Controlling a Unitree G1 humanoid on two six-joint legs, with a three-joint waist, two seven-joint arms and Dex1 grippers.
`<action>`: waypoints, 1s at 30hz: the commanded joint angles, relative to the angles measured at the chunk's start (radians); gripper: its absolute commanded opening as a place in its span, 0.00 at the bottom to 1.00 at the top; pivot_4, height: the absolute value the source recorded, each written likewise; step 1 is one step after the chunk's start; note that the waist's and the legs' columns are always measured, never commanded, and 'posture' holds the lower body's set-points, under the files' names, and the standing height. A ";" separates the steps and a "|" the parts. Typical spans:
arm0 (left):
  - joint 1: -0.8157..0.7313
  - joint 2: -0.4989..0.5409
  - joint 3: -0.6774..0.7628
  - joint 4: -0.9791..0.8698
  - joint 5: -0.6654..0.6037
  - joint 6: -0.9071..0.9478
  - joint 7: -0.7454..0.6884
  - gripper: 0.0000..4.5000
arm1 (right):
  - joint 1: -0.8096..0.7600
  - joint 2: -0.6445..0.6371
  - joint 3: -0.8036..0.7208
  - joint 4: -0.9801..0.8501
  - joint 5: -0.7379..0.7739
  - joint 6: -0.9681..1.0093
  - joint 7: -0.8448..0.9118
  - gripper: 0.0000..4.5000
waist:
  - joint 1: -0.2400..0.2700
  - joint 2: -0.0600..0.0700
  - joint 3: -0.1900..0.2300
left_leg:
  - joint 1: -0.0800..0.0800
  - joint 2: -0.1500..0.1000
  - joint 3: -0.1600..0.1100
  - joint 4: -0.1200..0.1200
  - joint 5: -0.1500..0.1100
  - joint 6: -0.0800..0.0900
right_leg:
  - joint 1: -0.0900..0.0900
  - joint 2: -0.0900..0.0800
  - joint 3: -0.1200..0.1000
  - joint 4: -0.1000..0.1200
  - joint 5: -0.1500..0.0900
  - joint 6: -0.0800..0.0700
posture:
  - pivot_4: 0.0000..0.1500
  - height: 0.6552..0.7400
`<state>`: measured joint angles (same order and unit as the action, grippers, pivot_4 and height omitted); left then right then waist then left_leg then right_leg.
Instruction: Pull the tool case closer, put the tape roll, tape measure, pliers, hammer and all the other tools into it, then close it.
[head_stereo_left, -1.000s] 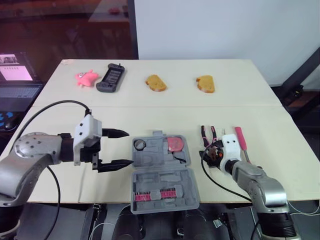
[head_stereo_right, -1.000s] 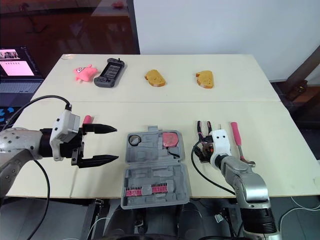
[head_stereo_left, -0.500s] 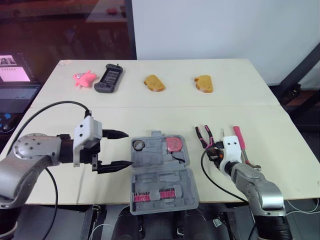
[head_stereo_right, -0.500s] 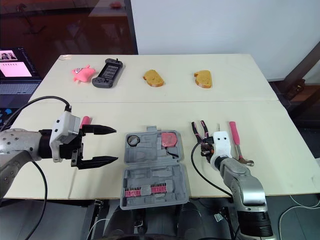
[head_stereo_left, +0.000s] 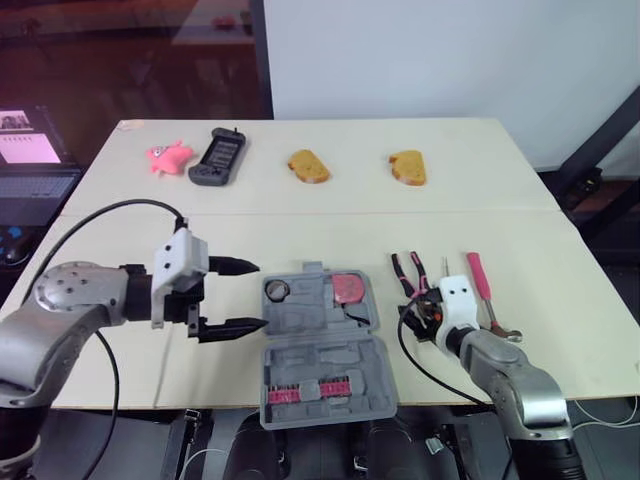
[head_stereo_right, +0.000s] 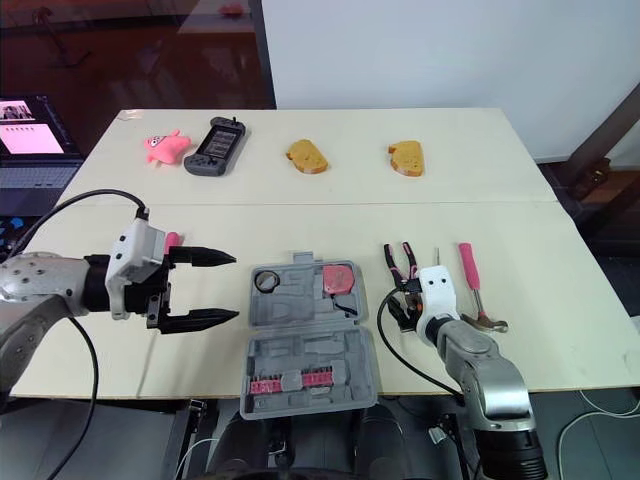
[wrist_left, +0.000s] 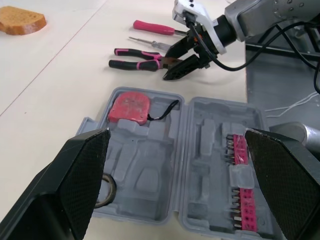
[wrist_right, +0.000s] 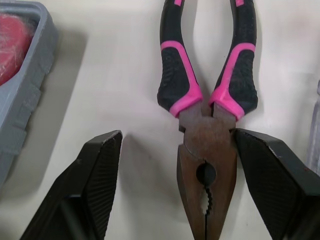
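Jaws of right gripper (wrist_right: 178, 145) spread, straddling the pliers (wrist_right: 207, 112) head.

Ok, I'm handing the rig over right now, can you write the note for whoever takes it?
Left gripper: open, empty, hovering left of the open tool case.
Right gripper: open, fingers either side of the pliers head, no grip yet.
Done: case sits at the table near edge; tape roll and tape measure lie in its far half.
To do: pliers, a slim tool and the hammer lie on the table right of the case; load them, then close it.
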<state>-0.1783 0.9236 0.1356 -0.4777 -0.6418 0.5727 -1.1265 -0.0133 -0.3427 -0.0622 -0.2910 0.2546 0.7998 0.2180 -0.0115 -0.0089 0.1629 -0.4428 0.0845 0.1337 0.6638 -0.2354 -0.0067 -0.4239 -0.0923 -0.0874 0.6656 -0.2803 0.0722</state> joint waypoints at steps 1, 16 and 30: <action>-0.020 -0.001 0.005 -0.011 -0.003 -0.020 0.001 1.00 | 0.016 -0.005 -0.015 -0.013 -0.011 0.008 -0.005 0.85 | 0.000 0.000 0.000 | 0.000 0.000 0.000 0.000 0.000 0.000 | 0.000 0.000 0.000 0.000 0.000 0.000 | 1.00 0.75; -0.025 -0.001 0.000 -0.004 -0.002 -0.021 0.007 1.00 | 0.022 0.026 -0.053 0.016 -0.017 -0.060 -0.022 0.21 | -0.002 0.000 0.000 | 0.000 0.000 0.000 0.000 0.000 0.000 | 0.000 0.000 0.000 0.000 0.000 0.000 | 1.00 0.75; 0.024 -0.018 0.009 0.004 0.013 -0.049 0.016 1.00 | -0.035 -0.068 -0.008 0.028 -0.010 -0.019 0.099 0.21 | -0.001 0.000 0.000 | 0.000 0.000 0.000 0.000 0.000 0.000 | 0.000 0.000 0.000 0.000 0.000 0.000 | 1.00 0.75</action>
<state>-0.1546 0.9055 0.1305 -0.4588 -0.6287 0.5422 -1.1115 -0.0469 -0.4040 -0.0895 -0.2478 0.2468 0.7880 0.2966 -0.0120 -0.0086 0.1631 -0.4429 0.0845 0.1340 0.6638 -0.2354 -0.0067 -0.4243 -0.0923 -0.0873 0.6656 -0.2803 0.0723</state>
